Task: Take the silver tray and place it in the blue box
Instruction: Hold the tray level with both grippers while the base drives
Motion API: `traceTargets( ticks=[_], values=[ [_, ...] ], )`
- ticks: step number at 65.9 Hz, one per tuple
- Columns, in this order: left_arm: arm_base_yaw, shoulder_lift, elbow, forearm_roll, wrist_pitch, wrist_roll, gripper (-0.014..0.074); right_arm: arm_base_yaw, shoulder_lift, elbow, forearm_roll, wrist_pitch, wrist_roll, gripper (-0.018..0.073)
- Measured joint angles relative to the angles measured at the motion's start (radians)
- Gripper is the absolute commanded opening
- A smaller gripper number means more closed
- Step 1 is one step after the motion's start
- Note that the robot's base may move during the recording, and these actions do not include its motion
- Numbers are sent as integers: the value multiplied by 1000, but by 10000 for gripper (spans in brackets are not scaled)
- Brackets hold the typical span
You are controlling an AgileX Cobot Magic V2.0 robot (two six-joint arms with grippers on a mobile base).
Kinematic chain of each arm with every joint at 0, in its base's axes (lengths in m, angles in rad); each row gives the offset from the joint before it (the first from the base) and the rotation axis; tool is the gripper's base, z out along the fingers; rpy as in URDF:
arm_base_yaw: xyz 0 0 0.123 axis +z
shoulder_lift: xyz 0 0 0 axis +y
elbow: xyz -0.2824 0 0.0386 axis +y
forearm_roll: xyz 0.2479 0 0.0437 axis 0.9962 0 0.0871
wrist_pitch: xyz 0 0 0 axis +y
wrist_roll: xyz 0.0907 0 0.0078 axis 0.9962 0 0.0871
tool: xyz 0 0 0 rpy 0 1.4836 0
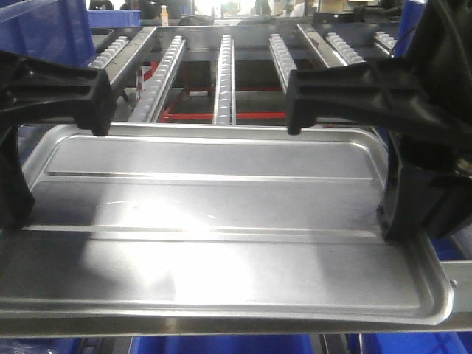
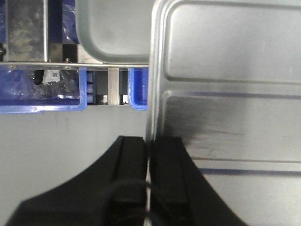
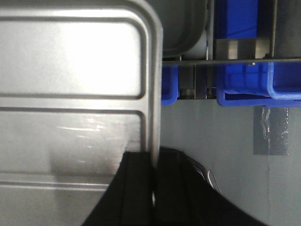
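Note:
The silver tray [image 1: 221, 214], shiny with two long ribs, is held up level across the front view. My left gripper [image 1: 13, 221] is shut on its left short rim. My right gripper [image 1: 394, 221] is shut on its right short rim. In the left wrist view the fingers [image 2: 134, 155] pinch the tray rim [image 2: 151, 94] at my left gripper [image 2: 148, 141]. In the right wrist view my right gripper [image 3: 154, 157] pinches the tray rim [image 3: 153, 94]. Blue plastic [image 1: 221, 344] shows under the tray's near edge. I cannot tell whether it is the blue box.
Roller rails [image 1: 225, 74] over a red frame [image 1: 214, 116] run behind the tray. A plain silver tray [image 2: 113, 33] lies beyond on a rack, also seen in the right wrist view [image 3: 183, 28]. Blue bins [image 2: 42, 96] [image 3: 244, 52] sit under it. Grey floor [image 2: 70, 136] lies below.

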Motion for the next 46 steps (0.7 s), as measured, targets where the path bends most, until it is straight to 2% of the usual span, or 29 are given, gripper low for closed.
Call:
traceTargets(
  ticks=[46],
  values=[
    [0,0,0,0,0,0,-13,0,0,0,0,0,0,58]
  ],
)
